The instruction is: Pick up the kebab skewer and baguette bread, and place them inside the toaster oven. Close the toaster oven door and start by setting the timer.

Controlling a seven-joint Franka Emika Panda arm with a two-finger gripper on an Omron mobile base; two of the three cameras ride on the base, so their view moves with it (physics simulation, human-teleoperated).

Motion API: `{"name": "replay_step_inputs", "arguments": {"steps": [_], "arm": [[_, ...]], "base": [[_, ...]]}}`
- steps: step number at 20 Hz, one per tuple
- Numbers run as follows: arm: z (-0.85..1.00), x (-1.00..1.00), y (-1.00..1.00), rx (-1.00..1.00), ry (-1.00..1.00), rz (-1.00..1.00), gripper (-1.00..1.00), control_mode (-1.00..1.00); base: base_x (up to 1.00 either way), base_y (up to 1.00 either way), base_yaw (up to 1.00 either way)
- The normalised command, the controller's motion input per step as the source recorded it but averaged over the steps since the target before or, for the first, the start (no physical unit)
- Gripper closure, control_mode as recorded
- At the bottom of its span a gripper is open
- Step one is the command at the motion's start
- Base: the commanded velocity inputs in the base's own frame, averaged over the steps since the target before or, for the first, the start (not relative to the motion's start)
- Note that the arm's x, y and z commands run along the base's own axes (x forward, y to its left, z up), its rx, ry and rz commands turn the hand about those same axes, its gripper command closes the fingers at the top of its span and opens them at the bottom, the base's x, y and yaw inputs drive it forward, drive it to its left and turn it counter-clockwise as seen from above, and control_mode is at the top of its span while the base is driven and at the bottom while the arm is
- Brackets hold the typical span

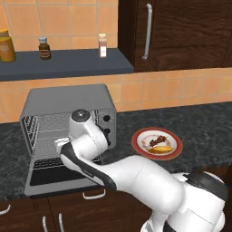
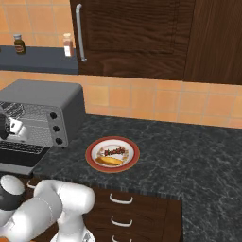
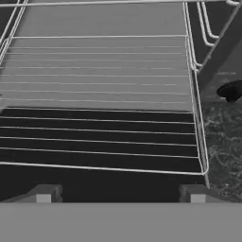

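Tool [image 3: 120, 194] (tips cropped) over oven rack [image 3: 99, 127]

setting: a rendered kitchen. it is indicated by a dark stone counter [image 1: 204, 122], orange wall tiles [image 2: 156, 101], wooden cabinets [image 2: 137, 33], a shelf [image 1: 63, 63] of jars, and a toaster oven [image 1: 68, 102].

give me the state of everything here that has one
toaster oven door: open, folded down flat
toaster oven: wire rack bare
kebab skewer: lying on the plate
baguette bread: lying on the plate, beside the skewer
plate: on the counter, right of the oven
gripper: open, holding nothing, over the door
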Motion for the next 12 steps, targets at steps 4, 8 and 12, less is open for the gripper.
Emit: {"name": "replay_step_inputs", "arguments": {"steps": [4, 8, 12], "arm": [[0.21, -0.45, -1.00, 0.09, 0.00, -0.02, -1.00, -1.00], [0.00, -0.29, -1.00, 0.08, 0.00, -0.21, -1.00, -1.00], [0.00, -0.18, -1.00, 0.11, 0.02, -0.26, -1.00, -1.00]], "base": [[0.00, 0.00, 0.00], [0.00, 0.00, 0.00], [0.00, 0.00, 0.00]]}}
